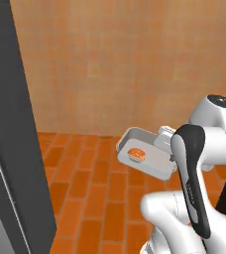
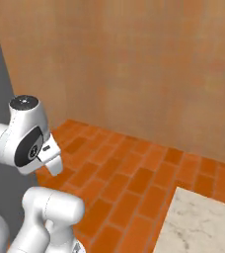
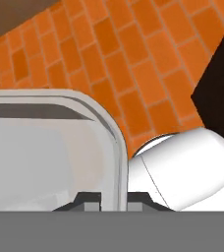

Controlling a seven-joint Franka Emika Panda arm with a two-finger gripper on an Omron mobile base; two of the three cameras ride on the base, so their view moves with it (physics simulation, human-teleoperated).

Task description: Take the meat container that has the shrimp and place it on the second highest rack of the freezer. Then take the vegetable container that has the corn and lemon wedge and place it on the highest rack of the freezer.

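The gripper is pinching shut on the rigid, probably light meat container's rim, 1 shrimp riding loose inside.

A tan plaster wall rises behind an orange brick floor (pale marble bench at the corner).

Glossy white rounded arm, black joint bands, dark cap

The freezer (its door side) is cut off at left.
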